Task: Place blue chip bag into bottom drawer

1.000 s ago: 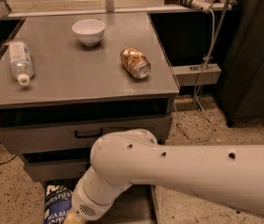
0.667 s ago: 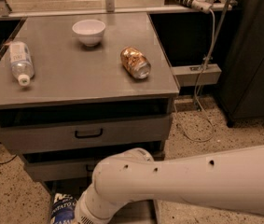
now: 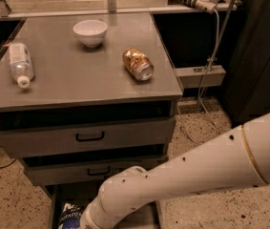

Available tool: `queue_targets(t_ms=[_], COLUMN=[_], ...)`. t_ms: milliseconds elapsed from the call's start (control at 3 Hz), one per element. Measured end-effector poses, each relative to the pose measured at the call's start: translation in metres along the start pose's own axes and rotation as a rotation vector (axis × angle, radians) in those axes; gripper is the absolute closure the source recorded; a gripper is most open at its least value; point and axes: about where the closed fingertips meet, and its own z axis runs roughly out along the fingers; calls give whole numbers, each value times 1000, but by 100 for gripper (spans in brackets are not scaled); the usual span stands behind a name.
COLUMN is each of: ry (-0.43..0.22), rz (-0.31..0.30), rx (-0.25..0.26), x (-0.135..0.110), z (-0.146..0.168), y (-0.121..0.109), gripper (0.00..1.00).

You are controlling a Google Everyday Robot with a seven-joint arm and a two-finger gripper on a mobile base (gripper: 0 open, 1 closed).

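My arm (image 3: 187, 171) comes in from the right edge, thick and white, and slopes down to the left across the front of the cabinet. It narrows to the wrist (image 3: 90, 219) at the bottom edge of the view, in front of the open bottom drawer (image 3: 84, 192). The gripper lies beyond that edge, below the wrist, so I see none of it. Whether it is apart, together or clamped on something, I can't say

The bag (image 3: 70, 214) shows just left of the wrist, inside the bottom drawer near its left rail. Only its upper part is in view, dark blue with white lettering. The wrist touches or overlaps its right side, and I can't tell which. I also can't tell whether the bag rests on the drawer floor or hangs above it

Above, the two other drawers sit pushed in, the top one (image 3: 39, 142) and the middle one (image 3: 58, 171), each with a black handle

On the grey surface (image 3: 77, 75) a gold can (image 3: 138, 64) lies on its side near the right edge. A white bowl (image 3: 90, 32) stands upright towards the back, and a clear bottle (image 3: 20, 63) lies on its side at the left, cap towards me. All three are well apart from each other and from my arm
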Motion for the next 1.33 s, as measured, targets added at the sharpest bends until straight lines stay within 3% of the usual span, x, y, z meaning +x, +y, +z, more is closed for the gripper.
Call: queue_targets(t_ms=[333, 667, 1333], ry=[-4, -4, 14], rz=[27, 27, 78], rx=[-52, -52, -116], x=[5, 5, 27], z=[28, 28, 91], y=[-1, -1, -4], gripper=[100, 100, 100])
